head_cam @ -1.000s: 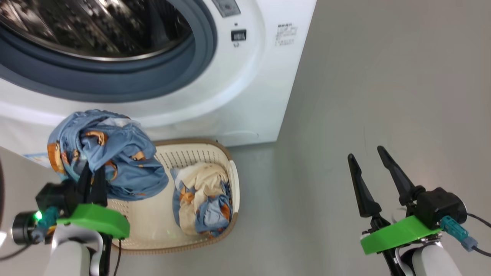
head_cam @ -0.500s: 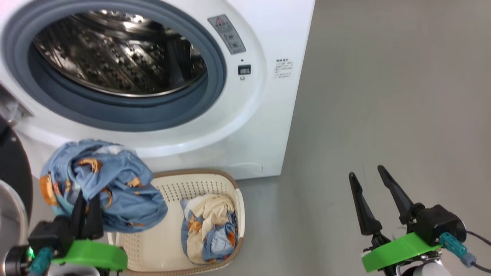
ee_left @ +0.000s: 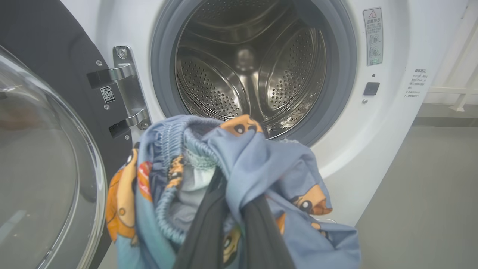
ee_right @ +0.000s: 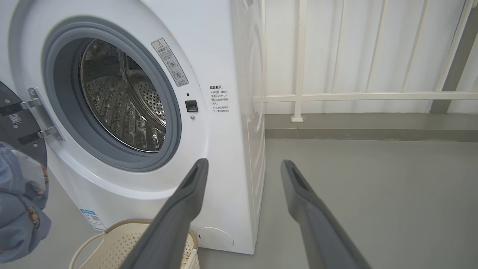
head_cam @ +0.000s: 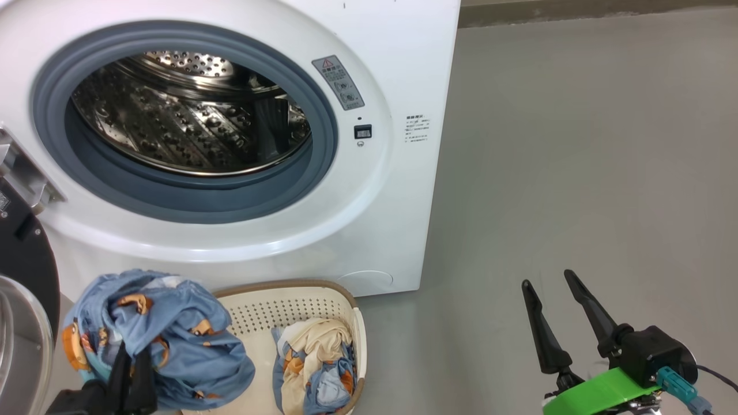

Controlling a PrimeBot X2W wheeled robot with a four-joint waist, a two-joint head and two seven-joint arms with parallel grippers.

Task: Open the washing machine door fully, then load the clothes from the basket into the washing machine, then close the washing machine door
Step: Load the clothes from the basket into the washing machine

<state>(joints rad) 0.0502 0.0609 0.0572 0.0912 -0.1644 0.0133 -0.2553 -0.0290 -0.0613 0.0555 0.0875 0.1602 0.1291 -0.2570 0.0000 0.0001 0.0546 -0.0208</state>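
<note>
**Blue garment held up before the open drum**

The left jaws are clamped on a blue printed garment (ee_left: 261,164). Their two dark fingers (ee_left: 203,231) are buried in the bunched cloth, which drapes around them on every side. In the head view the bundle hangs at the lower left, over the left end of the basket (head_cam: 253,314) and below the mouth of the washing machine (head_cam: 398,219). In the left wrist view it sits in front of the lower edge of the opening, outside the grey-blue gasket (head_cam: 190,199). Behind it the steel drum (ee_left: 246,71) shows its perforated walls.

The washing machine door (ee_left: 48,48) stands swung wide to the left on its metal hinge (ee_left: 127,86). Its clear glass bowl (ee_left: 37,168) is just beside the held bundle.

The basket stands on the grey floor (head_cam: 576,173) close against the machine's front; whether they touch cannot be told. The rest of the clothes (head_cam: 314,363), cream-beige mixed with blue printed and pale blue cloth, lie heaped at the basket's right end. The basket's perforated back wall shows between that heap and the held bundle.

The right jaws are spread wide and hold nothing. Their fingers (head_cam: 542,337) point up over the floor, well to the right of the machine. The right wrist view looks past them to the machine's front corner, a blue label sticker (ee_right: 91,219) low on the front, and a white railing (ee_right: 354,96) along the wall.
</note>
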